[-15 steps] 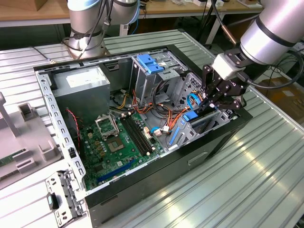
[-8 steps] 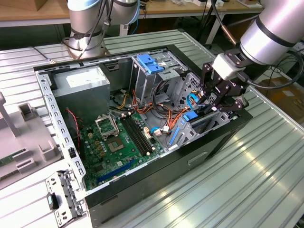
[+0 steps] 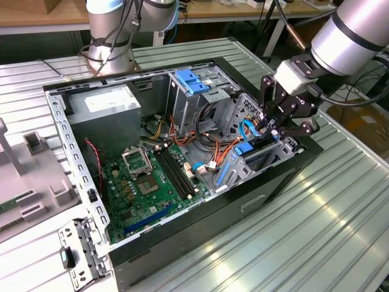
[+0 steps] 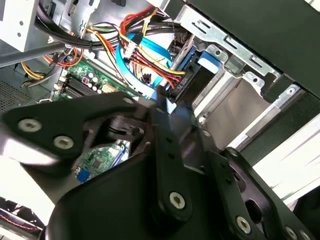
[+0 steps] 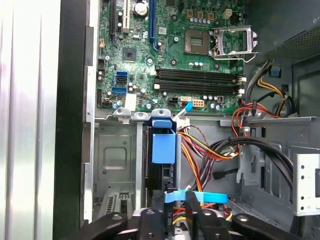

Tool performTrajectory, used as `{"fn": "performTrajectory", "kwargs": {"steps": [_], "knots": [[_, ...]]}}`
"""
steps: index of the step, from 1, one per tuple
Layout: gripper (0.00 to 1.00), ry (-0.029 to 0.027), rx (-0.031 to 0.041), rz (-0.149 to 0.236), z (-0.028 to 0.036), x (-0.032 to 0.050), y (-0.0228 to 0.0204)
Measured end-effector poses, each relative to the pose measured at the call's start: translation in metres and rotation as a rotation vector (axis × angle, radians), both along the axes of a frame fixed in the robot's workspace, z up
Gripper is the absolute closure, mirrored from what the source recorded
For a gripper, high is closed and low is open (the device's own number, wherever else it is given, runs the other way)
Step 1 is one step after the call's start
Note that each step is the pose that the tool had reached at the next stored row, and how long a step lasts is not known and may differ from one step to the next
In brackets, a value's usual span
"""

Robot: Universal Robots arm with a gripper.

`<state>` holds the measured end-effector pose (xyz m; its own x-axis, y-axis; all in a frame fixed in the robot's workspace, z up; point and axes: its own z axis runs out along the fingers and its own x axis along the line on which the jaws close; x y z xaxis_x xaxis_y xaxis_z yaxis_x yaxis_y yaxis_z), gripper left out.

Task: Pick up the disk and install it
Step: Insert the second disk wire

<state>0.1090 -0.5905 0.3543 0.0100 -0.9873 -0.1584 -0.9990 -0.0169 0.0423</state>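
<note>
The gripper hangs over the open computer case near its edge at about 3 o'clock in the exterior view, above the drive bay. The disk sits upright in that bay, its blue carrier end seen in the first wrist view between the bay's metal walls, just beside the motherboard. The fingers reach down over the blue carrier beside a bundle of coloured cables; whether they are spread or pinching the disk cannot be told from these views.
</note>
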Motion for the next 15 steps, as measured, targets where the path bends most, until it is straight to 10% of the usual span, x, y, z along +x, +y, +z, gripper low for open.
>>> {"fn": "performTrajectory", "kwargs": {"steps": [3,10,15], "knots": [[0.89,0.0001,0.0023,0.0,-0.0005,0.0,0.0009],[0.89,0.005,0.0064,0.0,-0.0109,0.001,0.0003],[0.89,0.0051,0.0312,0.0,-0.0065,0.0038,-0.0004]]}}
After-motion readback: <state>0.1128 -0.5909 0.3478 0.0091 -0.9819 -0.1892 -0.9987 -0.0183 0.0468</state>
